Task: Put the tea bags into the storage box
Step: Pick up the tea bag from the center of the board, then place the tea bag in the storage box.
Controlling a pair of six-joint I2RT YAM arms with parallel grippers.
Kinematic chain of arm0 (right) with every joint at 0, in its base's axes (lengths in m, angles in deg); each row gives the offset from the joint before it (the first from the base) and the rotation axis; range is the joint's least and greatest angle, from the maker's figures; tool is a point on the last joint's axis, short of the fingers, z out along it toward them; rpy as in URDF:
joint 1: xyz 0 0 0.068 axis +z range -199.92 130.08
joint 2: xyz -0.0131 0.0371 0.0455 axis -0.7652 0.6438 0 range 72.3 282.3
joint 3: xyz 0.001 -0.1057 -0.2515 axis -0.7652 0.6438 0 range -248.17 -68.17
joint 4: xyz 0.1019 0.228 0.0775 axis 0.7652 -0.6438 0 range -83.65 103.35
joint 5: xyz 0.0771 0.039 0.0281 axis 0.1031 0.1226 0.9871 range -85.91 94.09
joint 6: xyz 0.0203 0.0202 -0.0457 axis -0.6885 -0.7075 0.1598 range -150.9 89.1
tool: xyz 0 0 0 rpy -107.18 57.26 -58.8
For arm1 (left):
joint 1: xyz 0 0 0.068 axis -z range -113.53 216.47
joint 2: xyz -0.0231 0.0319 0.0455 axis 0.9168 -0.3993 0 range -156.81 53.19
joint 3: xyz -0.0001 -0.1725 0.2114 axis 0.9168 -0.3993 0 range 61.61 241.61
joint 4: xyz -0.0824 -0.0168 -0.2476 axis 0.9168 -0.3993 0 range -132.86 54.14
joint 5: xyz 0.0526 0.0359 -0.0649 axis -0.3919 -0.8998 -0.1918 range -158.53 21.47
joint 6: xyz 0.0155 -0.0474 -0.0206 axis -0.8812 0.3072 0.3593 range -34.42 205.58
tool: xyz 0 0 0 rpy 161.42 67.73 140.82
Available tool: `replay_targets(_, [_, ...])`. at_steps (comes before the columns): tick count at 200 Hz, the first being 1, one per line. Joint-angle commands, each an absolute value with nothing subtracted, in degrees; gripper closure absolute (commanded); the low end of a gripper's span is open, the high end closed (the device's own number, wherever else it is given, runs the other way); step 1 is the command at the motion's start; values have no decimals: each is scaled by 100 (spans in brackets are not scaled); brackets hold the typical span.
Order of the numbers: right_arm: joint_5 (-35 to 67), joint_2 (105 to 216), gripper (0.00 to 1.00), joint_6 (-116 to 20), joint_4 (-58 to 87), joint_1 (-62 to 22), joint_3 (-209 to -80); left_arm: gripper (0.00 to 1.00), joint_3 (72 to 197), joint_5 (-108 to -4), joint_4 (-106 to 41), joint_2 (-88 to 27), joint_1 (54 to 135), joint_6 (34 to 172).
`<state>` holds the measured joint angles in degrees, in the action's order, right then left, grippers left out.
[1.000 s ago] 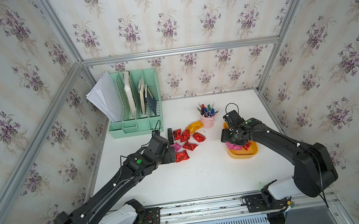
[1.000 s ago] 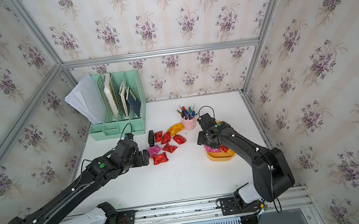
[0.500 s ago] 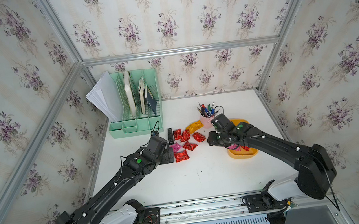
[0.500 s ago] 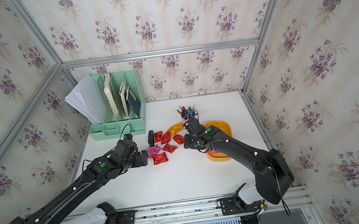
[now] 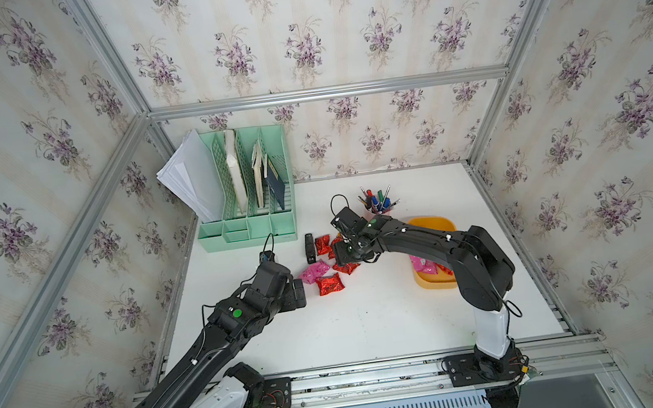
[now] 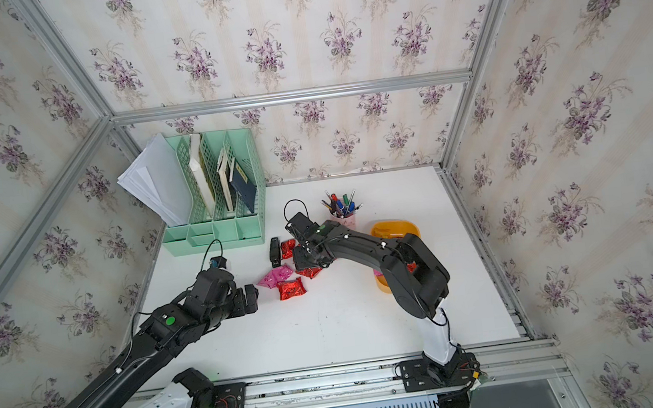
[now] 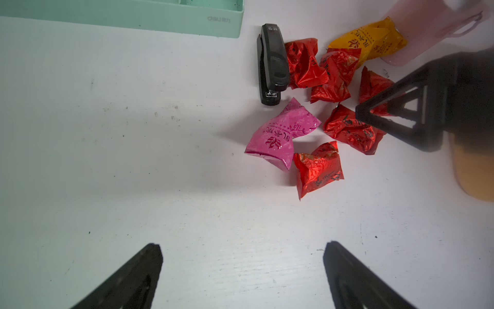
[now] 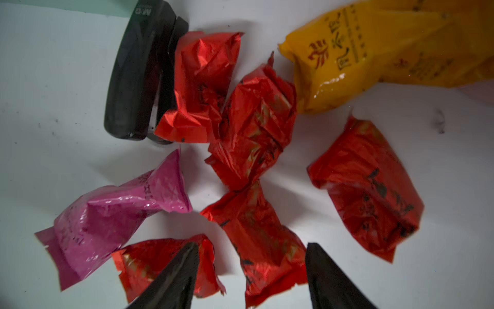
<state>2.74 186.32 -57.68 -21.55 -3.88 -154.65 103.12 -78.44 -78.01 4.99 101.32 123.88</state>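
Observation:
Several tea bags lie loose on the white table: red ones (image 8: 254, 128), a pink one (image 7: 280, 136) and a yellow one (image 8: 347, 58). In both top views the pile (image 5: 330, 284) (image 6: 292, 288) sits left of the storage box (image 5: 438, 223) (image 6: 394, 228), a yellow-orange tray with a pink bag (image 5: 421, 263) inside. My right gripper (image 8: 253, 244) (image 5: 345, 253) hangs open just over the pile, its fingers either side of a red bag (image 8: 264, 235) without pinching it. My left gripper (image 7: 242, 244) (image 5: 299, 294) is open over bare table, near the pile's left side.
A black stapler (image 5: 310, 248) lies against the pile's left edge. Behind the pile stand a pink pen cup (image 5: 377, 207) and, at the back left, a mint-green file organiser (image 5: 249, 205). My right arm stretches across the storage box.
My right gripper has swung left from over the storage box to above the pile of tea bags. The left arm has moved a little to the left and toward the front.

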Motion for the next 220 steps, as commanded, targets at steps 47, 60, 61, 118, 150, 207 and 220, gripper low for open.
replay_targets(47, [199,19013,53,-4930,-2553,-378,-15525,1,9843,-8145,-8086,1245,10127,13216])
replay_targets(60, [286,18933,64,-4997,-2470,-380,-15404,1,9807,-8177,-7999,1244,10127,13216])
replay_targets(61, [295,18926,65,-5001,-2466,-379,-15400,1,9803,-8178,-7998,1243,10127,13216])
replay_targets(118, [684,18167,84,-5790,-2090,-385,-14706,1,10047,-7964,-7406,487,10127,12870])
replay_targets(150, [483,17425,85,-6251,-2115,-427,-14431,1,10534,-7761,-7090,-262,10127,12355])
replay_targets(207, [511,15688,86,-6549,-2508,-1624,-13728,1,11118,-7183,-6695,-1452,10118,12227])
replay_targets(220, [609,15384,86,-6375,-2645,-2357,-13575,1,11044,-7038,-6525,-1582,10118,12363])
